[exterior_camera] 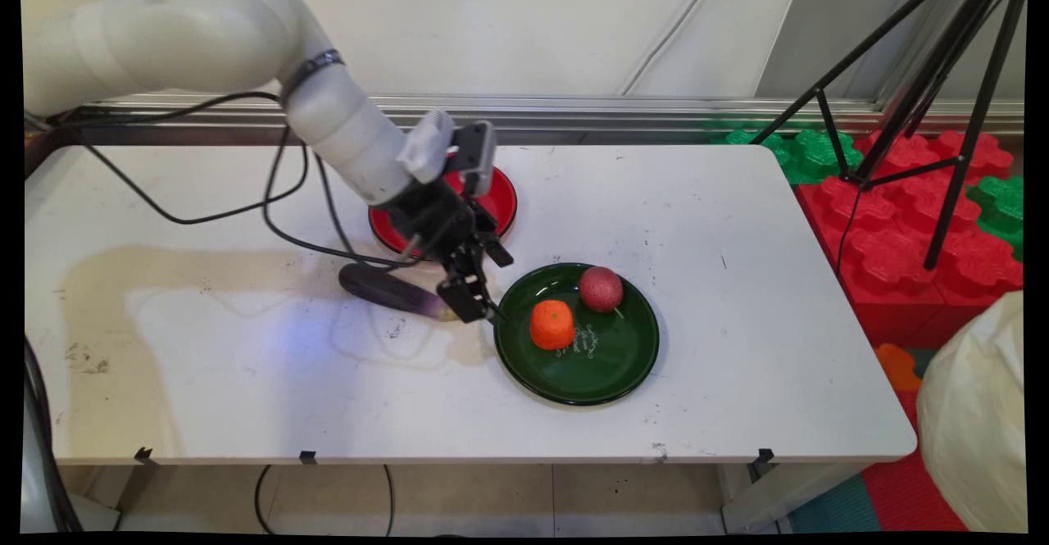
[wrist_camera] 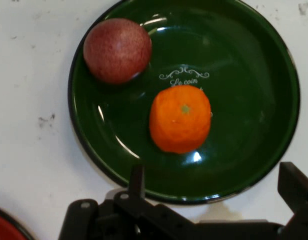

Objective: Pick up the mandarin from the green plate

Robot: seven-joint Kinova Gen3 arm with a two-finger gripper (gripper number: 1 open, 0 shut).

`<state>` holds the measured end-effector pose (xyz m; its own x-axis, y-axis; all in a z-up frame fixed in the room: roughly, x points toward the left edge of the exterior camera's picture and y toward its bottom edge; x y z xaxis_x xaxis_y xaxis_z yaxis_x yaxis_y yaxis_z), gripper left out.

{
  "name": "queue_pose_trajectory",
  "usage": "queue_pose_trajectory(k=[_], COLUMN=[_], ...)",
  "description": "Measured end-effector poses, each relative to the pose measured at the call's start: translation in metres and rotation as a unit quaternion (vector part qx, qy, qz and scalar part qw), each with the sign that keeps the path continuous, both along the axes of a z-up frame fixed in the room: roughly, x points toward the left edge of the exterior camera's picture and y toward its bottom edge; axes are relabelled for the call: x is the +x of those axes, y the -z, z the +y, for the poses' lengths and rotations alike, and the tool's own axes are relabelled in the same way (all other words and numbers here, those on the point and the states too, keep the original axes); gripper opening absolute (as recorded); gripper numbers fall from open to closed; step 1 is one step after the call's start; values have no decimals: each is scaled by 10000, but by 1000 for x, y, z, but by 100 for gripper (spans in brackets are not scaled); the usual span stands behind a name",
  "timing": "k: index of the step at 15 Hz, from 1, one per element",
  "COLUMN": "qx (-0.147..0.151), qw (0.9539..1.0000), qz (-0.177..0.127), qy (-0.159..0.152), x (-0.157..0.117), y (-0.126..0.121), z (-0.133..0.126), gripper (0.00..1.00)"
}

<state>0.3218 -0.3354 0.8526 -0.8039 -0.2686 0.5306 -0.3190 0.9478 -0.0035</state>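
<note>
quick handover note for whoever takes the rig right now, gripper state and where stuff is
Gripper: open, holding nothing, low over the table at the green plate's left rim.
Orange and red fruit lie on the green plate, apart from each other.
Eggplant lies on the table just left of the gripper, off both plates.
Red plate sits behind the arm, partly hidden; what it holds cannot be seen.

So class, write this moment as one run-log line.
gripper: open, at green plate left rim | on plate: orange, red fruit | eggplant left of gripper | red plate behind
</note>
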Motion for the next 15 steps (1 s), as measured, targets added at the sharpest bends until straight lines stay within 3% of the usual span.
queue_pose_trajectory(k=[7,15], qx=[105,194], qw=[9998,9993], qz=[-164,-256], qy=[98,165], x=[-34,-56], y=[31,55], z=[-22,-32], gripper=[100,100])
